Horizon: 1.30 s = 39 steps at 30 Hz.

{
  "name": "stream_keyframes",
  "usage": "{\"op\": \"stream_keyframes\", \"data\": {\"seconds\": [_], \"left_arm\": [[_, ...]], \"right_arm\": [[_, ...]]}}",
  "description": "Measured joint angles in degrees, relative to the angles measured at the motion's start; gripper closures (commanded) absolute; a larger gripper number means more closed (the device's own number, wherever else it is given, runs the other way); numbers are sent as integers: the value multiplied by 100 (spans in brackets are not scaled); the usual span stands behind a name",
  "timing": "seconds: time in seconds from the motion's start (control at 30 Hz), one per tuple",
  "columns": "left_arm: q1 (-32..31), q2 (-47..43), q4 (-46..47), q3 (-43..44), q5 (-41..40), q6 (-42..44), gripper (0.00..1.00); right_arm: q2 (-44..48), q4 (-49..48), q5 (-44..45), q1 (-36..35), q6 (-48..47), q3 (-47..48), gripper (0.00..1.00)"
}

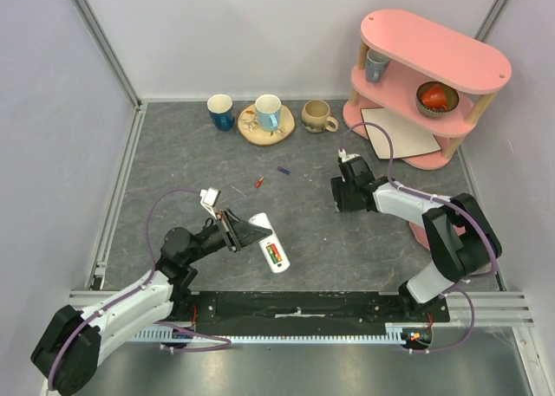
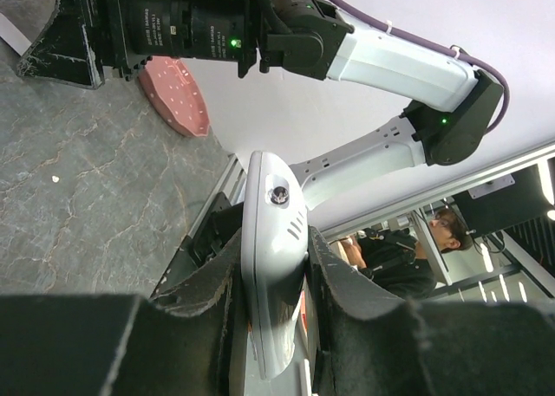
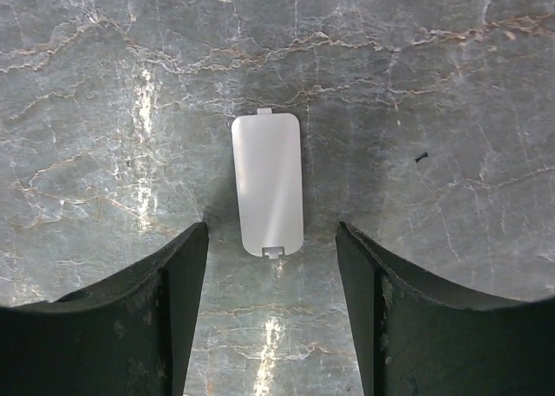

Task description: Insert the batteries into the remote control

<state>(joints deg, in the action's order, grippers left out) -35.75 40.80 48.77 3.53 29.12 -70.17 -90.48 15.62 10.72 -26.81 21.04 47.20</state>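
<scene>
The white remote control (image 1: 272, 247) is held tilted above the table, its open compartment showing a green and a red battery (image 1: 276, 256). My left gripper (image 1: 258, 231) is shut on the remote's upper end. In the left wrist view the remote (image 2: 270, 240) stands edge-on, pinched between my fingers (image 2: 347, 309). Two loose batteries lie mid-table, one red-orange (image 1: 258, 182) and one purple (image 1: 283, 169). My right gripper (image 1: 347, 195) points down, open and empty. In the right wrist view my right gripper (image 3: 271, 230) hovers over a white battery cover (image 3: 267, 184) lying flat on the table.
A blue cup (image 1: 220, 112), a cup on a wooden coaster (image 1: 267, 114) and a tan mug (image 1: 317, 116) stand at the back. A pink two-tier shelf (image 1: 434, 58) at the back right holds a cup, a bowl and a white square card (image 1: 399, 136).
</scene>
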Motion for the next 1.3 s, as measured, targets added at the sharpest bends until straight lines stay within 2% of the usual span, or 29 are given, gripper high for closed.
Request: {"op": "stream_keyframes", "data": {"seconds": [0.17, 0.57, 1.13, 1.3], "left_arm": [[0, 74, -20, 0, 2, 2, 98], [0, 382, 107, 0, 20, 0, 98], [0, 579, 195, 0, 20, 0, 98], [0, 706, 234, 7, -2, 0, 98]], "right_arm": [[-111, -85, -337, 94, -70, 24, 36], [-155, -243, -490, 107, -111, 24, 48], [-72, -437, -599, 118, 44, -107, 75], [247, -236, -726, 116, 162, -240, 79]]}}
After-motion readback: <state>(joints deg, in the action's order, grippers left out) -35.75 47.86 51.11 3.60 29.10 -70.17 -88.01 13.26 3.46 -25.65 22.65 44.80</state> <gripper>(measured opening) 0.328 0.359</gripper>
